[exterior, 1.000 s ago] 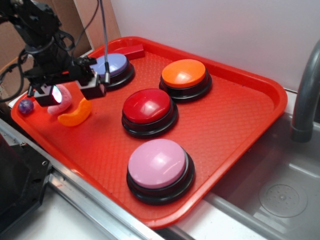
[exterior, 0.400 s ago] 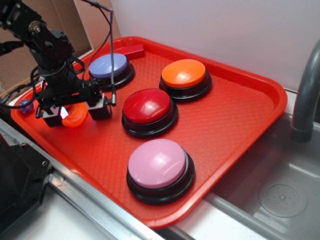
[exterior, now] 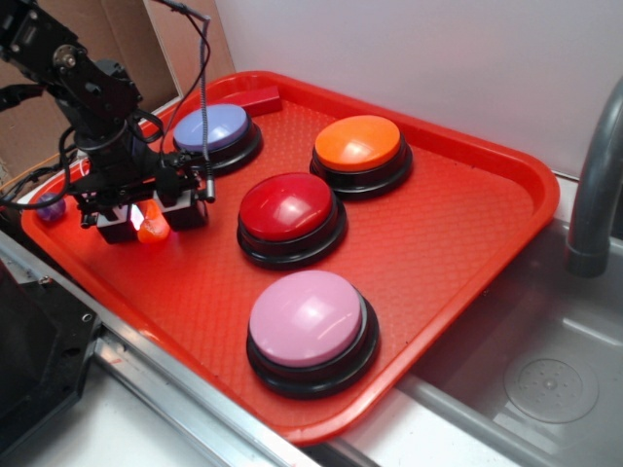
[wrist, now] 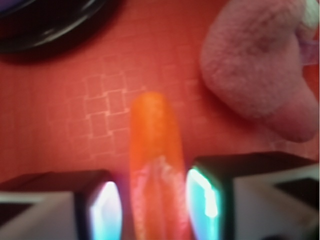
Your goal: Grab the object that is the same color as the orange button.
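At the left end of the red textured plastic tray [exterior: 458, 248], a small purple ball [exterior: 49, 206] sits against the rim, mostly in plain view beside the black robot arm. Just right of it the black gripper [exterior: 146, 220] is down at the tray surface near the left corner, straddling the small glossy orange crescent-shaped toy [exterior: 152, 226]. In the wrist view the orange crescent [wrist: 155, 165] runs lengthwise between the two pads [wrist: 202, 192], which stand narrowly apart, each just beside a flank of the toy; whether either pad already presses it cannot be told, since a thin gap seems to remain on the left side. A pink plush toy [wrist: 260, 65] lies just beyond the right pad, close but apart from the crescent.

The crescent looks like hard moulded plastic: light, stiff and slick, so it would likely squirt out endways if pinched near a tapered tip. The better hold is across its thick middle, flat pads against the two long sides, which is about where the pads now stand. The plush beside it is soft and could get caught if the right pad drifts outward.

Further right stand the blue-violet domed push button [exterior: 209, 131] at the back edge, the red domed button [exterior: 289, 216] mid-tray, the pink domed button [exterior: 310, 329] near the front edge, and the large round orange dome-topped push button on its black base [exterior: 360, 151] toward the back right.
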Robot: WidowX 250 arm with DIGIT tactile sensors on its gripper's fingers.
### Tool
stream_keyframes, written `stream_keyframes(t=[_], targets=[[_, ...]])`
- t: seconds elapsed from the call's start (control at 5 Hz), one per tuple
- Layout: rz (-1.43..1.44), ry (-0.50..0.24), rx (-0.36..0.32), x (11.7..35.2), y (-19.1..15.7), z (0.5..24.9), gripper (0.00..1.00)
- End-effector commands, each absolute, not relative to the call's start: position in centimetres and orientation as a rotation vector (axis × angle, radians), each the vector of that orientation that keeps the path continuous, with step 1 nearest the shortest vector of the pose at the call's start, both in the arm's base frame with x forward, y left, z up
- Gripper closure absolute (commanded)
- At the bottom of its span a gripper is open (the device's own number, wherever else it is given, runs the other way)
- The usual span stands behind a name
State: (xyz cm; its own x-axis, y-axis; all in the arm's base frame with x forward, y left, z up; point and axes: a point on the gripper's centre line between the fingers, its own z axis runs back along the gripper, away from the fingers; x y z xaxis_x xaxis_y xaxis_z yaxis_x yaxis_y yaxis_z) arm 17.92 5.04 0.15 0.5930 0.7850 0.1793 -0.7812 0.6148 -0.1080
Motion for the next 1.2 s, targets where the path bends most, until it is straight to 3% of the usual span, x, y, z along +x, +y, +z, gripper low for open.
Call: stream_keyframes(t=[0.0,0.6,0.8,1.0], targets=[[0.896,-0.255,-0.038,18.3,5.3,2.4,1.00],[0.410,-0.072,-0.070,19.1,0.3,12.4,1.00],[0.313,-0.098,-0.121,18.3,-1.3,14.8,1.00],[0.282,-0.145,-0.160,17.7,-2.3,15.8,1.00]])
